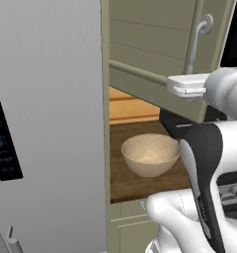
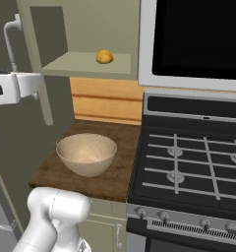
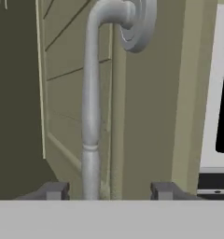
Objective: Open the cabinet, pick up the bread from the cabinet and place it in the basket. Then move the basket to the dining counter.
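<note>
The olive-green cabinet door (image 1: 155, 49) stands swung open, its curved silver handle (image 3: 91, 116) running between my fingertips (image 3: 55, 190). My gripper (image 3: 109, 190) is open around the bar, and its white hand (image 1: 184, 85) sits at the handle's lower end. On the cabinet shelf lies the small golden bread (image 2: 104, 56). Below it, the beige basket (image 2: 86, 153) rests empty on the dark wood worktop (image 2: 115, 177). The dining counter is out of view.
A grey fridge (image 1: 46, 123) fills the left side. To the right of the worktop stands a black gas stove (image 2: 189, 167) under a dark microwave (image 2: 198, 39). My own arm (image 1: 204, 168) rises close beside the basket (image 1: 150, 154).
</note>
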Available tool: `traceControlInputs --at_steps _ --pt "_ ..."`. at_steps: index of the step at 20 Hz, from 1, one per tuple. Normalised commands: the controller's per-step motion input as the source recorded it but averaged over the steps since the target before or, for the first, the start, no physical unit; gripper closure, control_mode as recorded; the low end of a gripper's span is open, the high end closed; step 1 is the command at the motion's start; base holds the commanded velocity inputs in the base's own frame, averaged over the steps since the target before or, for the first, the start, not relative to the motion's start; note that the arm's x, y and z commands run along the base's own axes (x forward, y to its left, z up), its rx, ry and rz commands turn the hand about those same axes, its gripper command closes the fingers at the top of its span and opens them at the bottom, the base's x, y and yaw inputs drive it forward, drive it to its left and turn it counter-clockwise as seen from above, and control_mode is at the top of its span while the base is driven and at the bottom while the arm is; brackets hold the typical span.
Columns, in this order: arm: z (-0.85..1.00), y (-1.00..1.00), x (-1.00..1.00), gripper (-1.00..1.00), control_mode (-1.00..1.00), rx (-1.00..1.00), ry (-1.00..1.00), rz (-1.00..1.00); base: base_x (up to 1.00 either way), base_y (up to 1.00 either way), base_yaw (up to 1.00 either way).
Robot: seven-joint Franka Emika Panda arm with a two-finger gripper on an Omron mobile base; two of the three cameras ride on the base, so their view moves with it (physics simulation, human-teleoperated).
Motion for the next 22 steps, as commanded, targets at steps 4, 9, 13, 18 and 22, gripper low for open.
traceControlInputs --at_steps 4,9,13,18,22 --pt "0.10 -0.89 -1.00 -1.00 -1.00 0.00 0.00 0.00 0.00 0.00 0.00" --pt "0.13 -1.00 -0.30 -1.00 -1.00 0.03 0.02 0.05 0.00 0.00 0.00" --pt "0.03 -0.75 0.37 -1.00 -1.00 0.10 0.04 0.33 0.00 0.00 0.00" --pt "-0.07 -0.04 0.51 -1.00 -1.00 0.03 0.01 0.42 0.00 0.00 0.00" --pt "-0.20 0.46 0.22 -1.00 -1.00 0.00 -0.10 0.20 0.00 0.00 0.00"
